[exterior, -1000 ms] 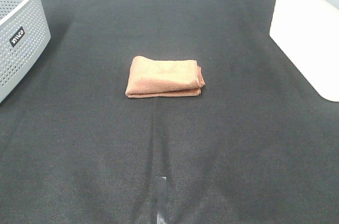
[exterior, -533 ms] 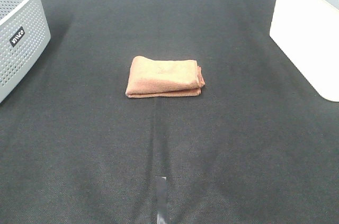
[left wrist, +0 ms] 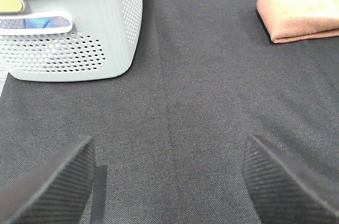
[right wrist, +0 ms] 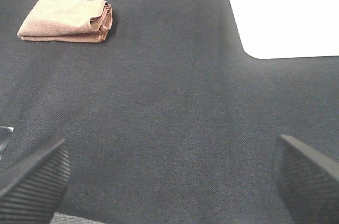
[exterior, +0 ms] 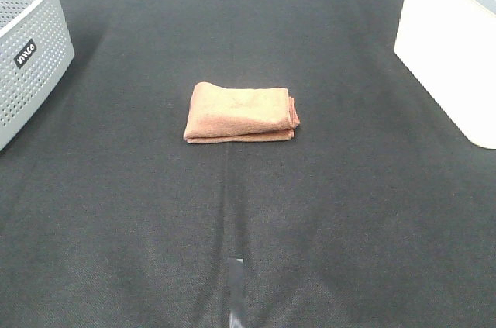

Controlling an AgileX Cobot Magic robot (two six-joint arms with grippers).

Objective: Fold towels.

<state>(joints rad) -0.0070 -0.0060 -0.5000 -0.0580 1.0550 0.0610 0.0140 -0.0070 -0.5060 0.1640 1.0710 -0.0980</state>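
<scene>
Towel (exterior: 241,113) lies folded right of our perforated grey basket (exterior: 29,49); both our grippers (left wrist: 169,181) (right wrist: 169,176) gape, grasping nothing

A robot test bench, probably in a lab: a table (exterior: 349,212) covered in dark woven cloth, a grey perforated laundry basket (exterior: 31,49) at its left edge, a white tray-like surface (exterior: 453,56) at right, tape marker (exterior: 235,291) on the cloth

Folded rust-brown towel (exterior: 241,113) on black cloth (exterior: 248,219), grey basket (exterior: 31,41) well apart.
</scene>
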